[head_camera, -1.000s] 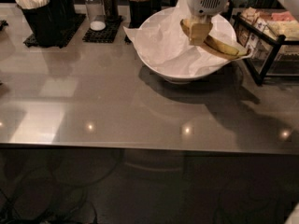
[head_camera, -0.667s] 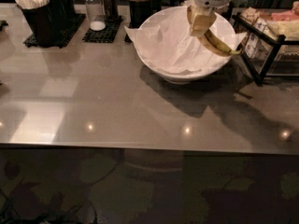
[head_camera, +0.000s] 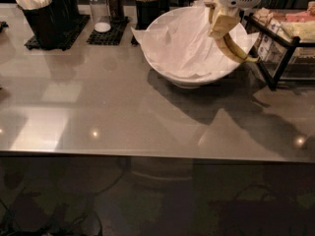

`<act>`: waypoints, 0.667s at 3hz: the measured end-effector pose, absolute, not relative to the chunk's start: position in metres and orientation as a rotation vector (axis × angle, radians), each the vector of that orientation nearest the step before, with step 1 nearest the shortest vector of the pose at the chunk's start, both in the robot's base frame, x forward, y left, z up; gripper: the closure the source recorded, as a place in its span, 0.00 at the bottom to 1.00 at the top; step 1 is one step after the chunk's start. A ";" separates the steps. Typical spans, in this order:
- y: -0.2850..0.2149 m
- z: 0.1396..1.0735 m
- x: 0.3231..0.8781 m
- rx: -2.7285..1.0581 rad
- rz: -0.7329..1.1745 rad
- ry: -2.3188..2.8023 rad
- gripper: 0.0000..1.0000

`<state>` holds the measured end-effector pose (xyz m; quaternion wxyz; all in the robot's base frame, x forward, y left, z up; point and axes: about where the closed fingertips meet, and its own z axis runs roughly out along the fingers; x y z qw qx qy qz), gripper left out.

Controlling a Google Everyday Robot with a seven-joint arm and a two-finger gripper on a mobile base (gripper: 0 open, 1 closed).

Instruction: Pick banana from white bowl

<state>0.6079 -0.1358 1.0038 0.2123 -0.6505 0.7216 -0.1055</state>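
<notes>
The gripper (head_camera: 220, 26), at the upper right above the far side of the white bowl (head_camera: 165, 72), has its pale blocky fingers closed on the upper end of the banana (head_camera: 235, 49). The banana hangs below them over the bowl's right rim, with its dark tip pointing toward the wire rack (head_camera: 281, 53). Whether the tip clears the rim cannot be told. Risks, as judged: the hold is near one end, so the fruit's weight could swing it or pull it from the fingers. A sideways move to the right could knock the tip against the rack, and a low exit could drag it across the rim. The skin is smooth, yellow and brown-flecked, and would probably bruise under a hard squeeze. The bowl is deep, round and glossy, lined with crumpled paper (head_camera: 182, 43) that is light enough to snag and lift. The grey countertop (head_camera: 123, 112) is polished and reflective.
</notes>
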 end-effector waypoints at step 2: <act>-0.164 1.028 0.578 -1.651 -0.226 1.973 1.00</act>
